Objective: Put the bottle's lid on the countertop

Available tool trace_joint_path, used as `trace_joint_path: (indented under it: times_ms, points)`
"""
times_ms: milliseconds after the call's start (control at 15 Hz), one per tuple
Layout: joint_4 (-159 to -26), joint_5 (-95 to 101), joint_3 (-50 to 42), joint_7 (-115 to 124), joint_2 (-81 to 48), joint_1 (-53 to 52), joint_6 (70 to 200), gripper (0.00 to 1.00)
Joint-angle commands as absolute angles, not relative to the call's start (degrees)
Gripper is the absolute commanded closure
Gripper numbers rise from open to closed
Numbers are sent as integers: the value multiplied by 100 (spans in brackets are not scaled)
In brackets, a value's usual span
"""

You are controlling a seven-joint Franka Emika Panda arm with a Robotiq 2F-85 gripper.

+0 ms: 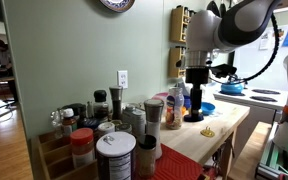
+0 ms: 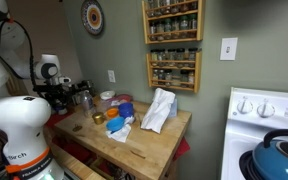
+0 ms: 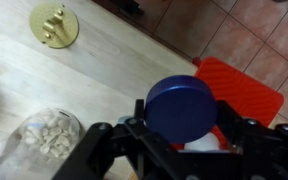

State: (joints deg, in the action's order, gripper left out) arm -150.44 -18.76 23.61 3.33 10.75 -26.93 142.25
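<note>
Checking your hold first: is the lid [image 3: 182,98] really in the gripper [image 3: 182,112]?

You have it, as far as the wrist view shows. The jaws press against both sides of the round cap, which reads dark blue here and sits at lower centre of the frame. It is free of the bottle, since the bottle stands clear of the cap and your fingers

Why does it matter where you hang?

Because the cap hovers over a boundary: pale countertop [image 3: 104,80] to the left of the frame, red mat [image 3: 246,88] to the right. The task wants wood under it, so I judge you should drift left before letting go

Anything in your way there?

A clear jar [image 3: 42,135] of pale pieces sits at lower left and a gold disc [image 3: 54,25] at upper left. The bare strip between them looks the safest spot. Come low first, since a round cap dropped on its edge may roll
</note>
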Motion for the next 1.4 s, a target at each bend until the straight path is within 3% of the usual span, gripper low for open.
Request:
trace_joint_path:
  times_ms: [0, 600, 667, 867, 1333]
  points:
    - [-15128, -1498, 2595, 972, 358, -2616, 15580, 54]
    - [-15178, 714, 2235, 2795, -533, -2422, 16240, 54]
    - [-15147, 808, 2193, 2951, -588, -2442, 16196, 7]
    - [-15130, 728, 2195, 2971, -451, -2440, 16086, 0]
    - [-15178, -906, 2506, 500, 564, -2496, 15102, 0]
